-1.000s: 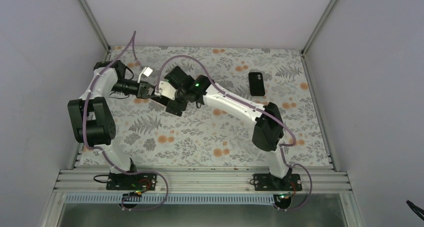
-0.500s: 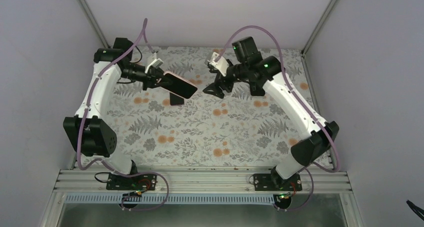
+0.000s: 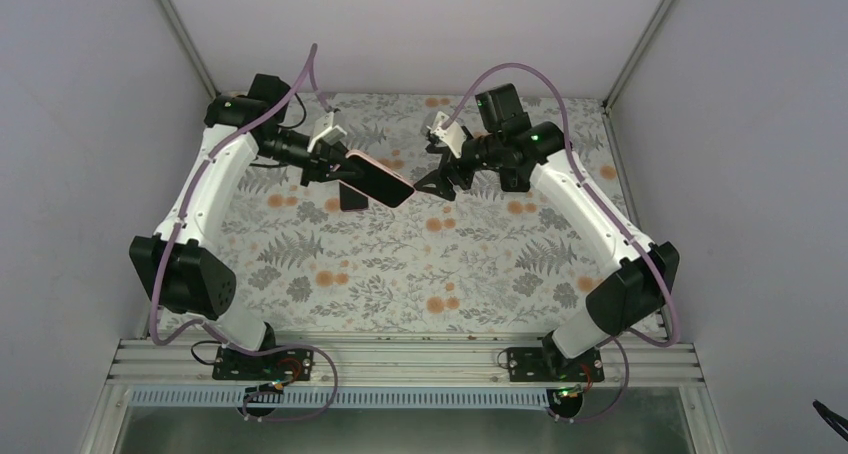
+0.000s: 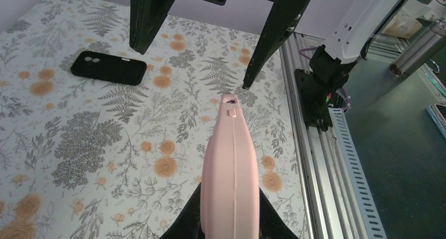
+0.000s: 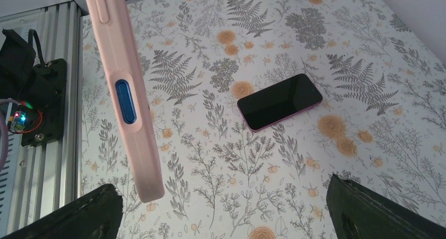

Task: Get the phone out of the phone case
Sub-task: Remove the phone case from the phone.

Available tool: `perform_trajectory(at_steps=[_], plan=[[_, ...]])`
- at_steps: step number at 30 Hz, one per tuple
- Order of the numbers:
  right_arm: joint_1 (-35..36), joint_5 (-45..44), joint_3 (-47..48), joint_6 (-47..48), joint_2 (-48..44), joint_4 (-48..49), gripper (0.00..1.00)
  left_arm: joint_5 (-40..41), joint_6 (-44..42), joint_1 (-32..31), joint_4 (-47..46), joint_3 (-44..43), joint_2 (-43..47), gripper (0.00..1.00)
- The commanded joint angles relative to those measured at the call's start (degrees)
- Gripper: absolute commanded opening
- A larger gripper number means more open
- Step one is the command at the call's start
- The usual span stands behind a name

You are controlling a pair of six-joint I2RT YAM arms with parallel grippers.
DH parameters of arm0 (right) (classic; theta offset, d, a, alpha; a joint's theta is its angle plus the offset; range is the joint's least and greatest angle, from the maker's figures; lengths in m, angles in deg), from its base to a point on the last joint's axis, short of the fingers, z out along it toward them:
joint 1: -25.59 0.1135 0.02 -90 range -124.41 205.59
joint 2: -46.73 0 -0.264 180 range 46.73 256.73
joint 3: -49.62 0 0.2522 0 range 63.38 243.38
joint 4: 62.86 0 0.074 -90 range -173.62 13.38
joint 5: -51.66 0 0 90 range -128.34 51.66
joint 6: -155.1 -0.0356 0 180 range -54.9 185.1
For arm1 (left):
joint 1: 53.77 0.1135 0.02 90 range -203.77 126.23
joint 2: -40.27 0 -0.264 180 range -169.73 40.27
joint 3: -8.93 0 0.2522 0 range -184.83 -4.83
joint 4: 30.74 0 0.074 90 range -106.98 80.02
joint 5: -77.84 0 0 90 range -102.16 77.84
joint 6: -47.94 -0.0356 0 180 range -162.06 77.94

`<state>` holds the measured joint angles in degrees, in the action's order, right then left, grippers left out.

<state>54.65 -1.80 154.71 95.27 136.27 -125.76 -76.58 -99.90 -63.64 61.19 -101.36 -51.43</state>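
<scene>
No readable text or number, even on the phone case point(image 4: 230, 186).

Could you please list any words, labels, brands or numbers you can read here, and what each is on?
No text can be read anywhere. The pink phone case, the black case and the dark-screened phone lying on the table show no lettering.

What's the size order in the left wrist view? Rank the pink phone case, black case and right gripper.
1. pink phone case, enlarged by nearness to the camera.
2. right gripper, roughly comparable, so the top two are unsure.
3. black case, clearly smallest.
</scene>
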Motion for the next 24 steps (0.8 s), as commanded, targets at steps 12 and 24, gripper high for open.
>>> perform_trajectory(at_steps=[12, 24], plan=[[-1.2, 5.1, -1.8, 1.2, 2.2, 1.0, 0.96, -3.9, 0.1, -0.2, -0.5, -3.3, 2.0, 0.02], [-1.8, 3.8, -2.0, 0.2, 2.7, 2.3, 0.95, -3.1, -0.7, -0.2, -0.5, -2.3, 2.8, 0.02]])
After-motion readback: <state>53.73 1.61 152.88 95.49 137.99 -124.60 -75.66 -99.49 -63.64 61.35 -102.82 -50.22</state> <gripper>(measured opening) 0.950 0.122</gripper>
